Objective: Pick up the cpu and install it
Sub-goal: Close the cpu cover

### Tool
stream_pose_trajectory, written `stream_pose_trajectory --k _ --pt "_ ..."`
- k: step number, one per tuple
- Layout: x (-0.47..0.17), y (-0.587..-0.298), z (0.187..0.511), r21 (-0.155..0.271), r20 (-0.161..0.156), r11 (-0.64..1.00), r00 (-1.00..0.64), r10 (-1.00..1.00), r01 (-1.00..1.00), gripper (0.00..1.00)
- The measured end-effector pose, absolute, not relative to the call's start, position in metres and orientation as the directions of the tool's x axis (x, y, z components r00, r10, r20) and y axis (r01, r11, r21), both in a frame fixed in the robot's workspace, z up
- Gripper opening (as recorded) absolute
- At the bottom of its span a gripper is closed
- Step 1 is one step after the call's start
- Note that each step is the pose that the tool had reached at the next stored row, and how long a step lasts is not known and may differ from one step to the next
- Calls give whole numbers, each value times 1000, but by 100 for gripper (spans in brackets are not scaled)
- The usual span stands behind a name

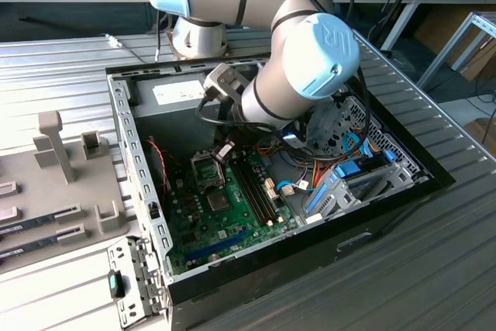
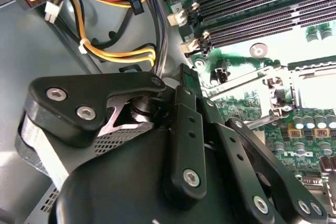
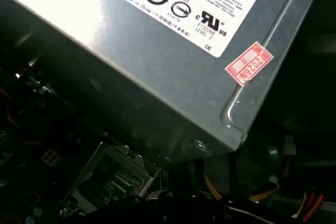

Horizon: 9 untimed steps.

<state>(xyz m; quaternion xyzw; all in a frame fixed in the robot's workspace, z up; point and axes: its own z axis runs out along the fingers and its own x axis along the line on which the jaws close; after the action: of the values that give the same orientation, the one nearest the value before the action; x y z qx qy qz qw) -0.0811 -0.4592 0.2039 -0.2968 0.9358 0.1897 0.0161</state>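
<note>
In the exterior view my gripper (image 1: 225, 151) reaches down into the open computer case (image 1: 124, 137) and hangs just above the motherboard's processor socket (image 1: 206, 168). A small pale piece shows at its tip; I cannot tell whether that is the cpu. The second wrist view shows the gripper's black linkage (image 2: 184, 129) close over the green board, with the socket (image 2: 307, 90) beside it, its metal frame lifted. In the first wrist view the socket frame (image 3: 107, 182) lies below the grey power-supply box (image 3: 173, 61). The cpu is not plainly seen.
Long memory slots (image 1: 254, 187) run beside the socket. A bundle of coloured cables (image 2: 115, 51) crosses the case floor near the gripper. A blue drive cage (image 1: 349, 184) fills the exterior view's right of the case. A grey fixture tray (image 1: 54, 184) lies outside, at the exterior view's left.
</note>
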Motion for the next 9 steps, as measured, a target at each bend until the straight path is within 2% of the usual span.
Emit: stream_pose_trajectory --k 9 --pt "-86 -459 200 350 -146 750 -823 -549 -562 11"
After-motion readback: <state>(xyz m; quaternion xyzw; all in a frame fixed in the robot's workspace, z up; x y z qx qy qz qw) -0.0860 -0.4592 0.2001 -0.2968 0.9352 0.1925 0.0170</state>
